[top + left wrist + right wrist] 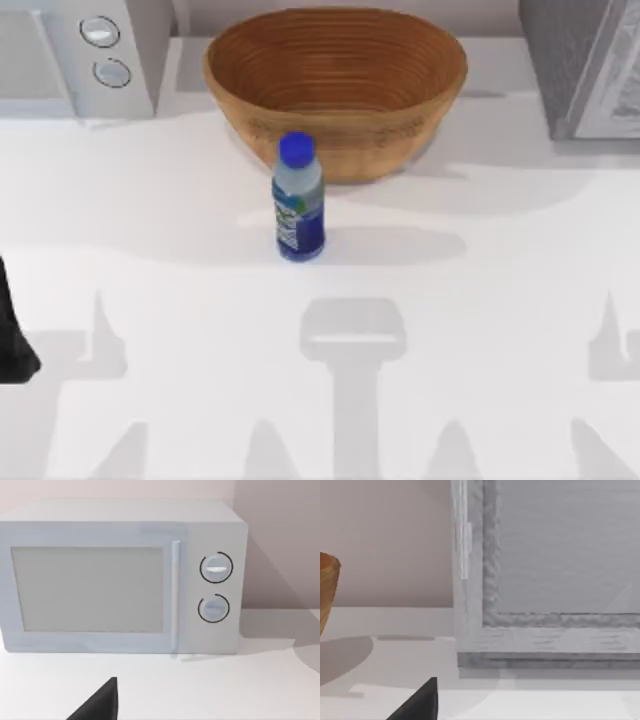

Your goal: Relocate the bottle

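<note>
Jaws cannot be told for either arm; each wrist view catches just a dark tip, the left gripper [97, 704] low before the microwave [120, 577], the right gripper [417, 704] low before a grey cabinet [550, 575]; both arms sit parked off the near side of the white table [150, 290]; a pale wall rises behind; the bottle [298, 198] stands upright just in front of the basket [335, 90], blue cap up, long axis vertical, label facing the near side; from the basket, the microwave lies to the left and the cabinet to the right; bare tabletop spreads around the bottle on its near side.
</note>
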You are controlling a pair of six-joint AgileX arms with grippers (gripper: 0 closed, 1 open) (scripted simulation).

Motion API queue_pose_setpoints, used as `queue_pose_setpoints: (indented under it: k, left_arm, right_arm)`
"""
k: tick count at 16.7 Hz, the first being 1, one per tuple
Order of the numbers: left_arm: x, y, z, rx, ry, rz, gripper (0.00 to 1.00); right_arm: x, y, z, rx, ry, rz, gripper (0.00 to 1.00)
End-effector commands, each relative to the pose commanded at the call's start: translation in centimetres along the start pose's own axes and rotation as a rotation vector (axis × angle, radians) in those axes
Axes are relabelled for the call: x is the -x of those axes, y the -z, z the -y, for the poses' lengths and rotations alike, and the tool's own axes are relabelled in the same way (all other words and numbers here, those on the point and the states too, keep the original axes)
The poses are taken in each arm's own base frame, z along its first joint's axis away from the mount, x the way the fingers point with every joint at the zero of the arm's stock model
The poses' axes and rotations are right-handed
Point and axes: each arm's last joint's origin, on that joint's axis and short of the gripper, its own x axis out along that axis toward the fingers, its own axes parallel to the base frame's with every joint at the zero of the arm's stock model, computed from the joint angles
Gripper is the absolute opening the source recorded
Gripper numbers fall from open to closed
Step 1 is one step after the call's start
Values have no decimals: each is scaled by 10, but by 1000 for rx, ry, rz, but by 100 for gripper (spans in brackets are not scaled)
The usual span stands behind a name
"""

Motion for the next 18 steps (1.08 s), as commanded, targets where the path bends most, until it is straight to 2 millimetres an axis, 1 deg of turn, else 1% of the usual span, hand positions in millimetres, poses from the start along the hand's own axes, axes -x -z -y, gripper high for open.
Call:
queue_pose_setpoints:
  k: [2,4,7,9,12,14,16,18]
  left_arm:
    - [0,0,0,0,0,0,100]
    - [0,0,0,0,0,0,100]
    - [0,0,0,0,0,0,100]
    - [0,0,0,0,0,0,100]
    - [0,0,0,0,0,0,100]
    - [0,0,0,0,0,0,100]
    - [0,0,0,0,0,0,100]
    - [0,0,0,0,0,0,100]
  right_arm:
    - [0,0,0,0,0,0,100]
    - [-1,-5,-1,-1,-14,12,100]
    - [-7,-22,-6,-4,-63,50,100]
    - [-17,-36,-12,-6,-110,74,100]
    - [-44,-53,-27,-10,-199,82,100]
    - [-70,-54,-42,-9,-268,54,100]
    - [-98,-45,-62,-7,-342,19,100]
    - [-124,-29,-86,-4,-417,-9,100]
